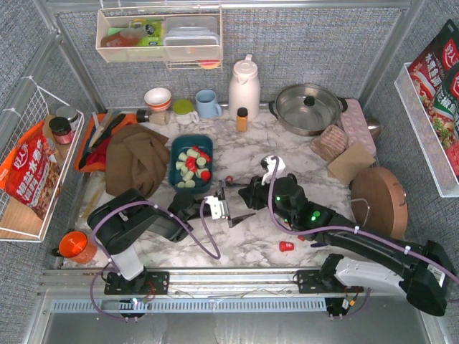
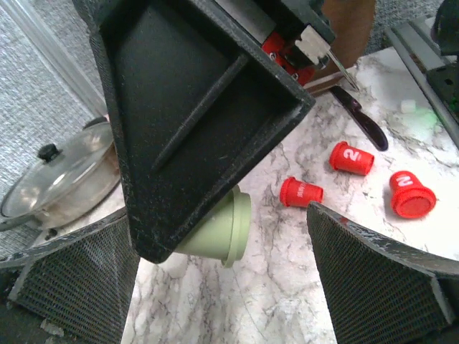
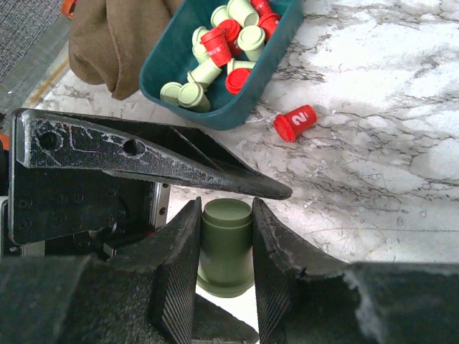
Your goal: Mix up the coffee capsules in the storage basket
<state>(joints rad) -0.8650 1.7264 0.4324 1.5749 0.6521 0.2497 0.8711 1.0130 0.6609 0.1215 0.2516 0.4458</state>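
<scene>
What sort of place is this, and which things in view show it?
Probably a mock kitchen counter inside a robot test cell: a marble-patterned tabletop, a lidded pot and white jug, fenced by grey fabric walls.

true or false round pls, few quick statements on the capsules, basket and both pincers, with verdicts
1. The right pincer grips a green capsule. True.
2. The storage basket holds only red capsules. False: red and green ones lie in it together.
3. The left pincer is shut on a red capsule. False: it is open, its fingers wide apart.
4. A loose red capsule lies on the table outside the basket. True.
</scene>
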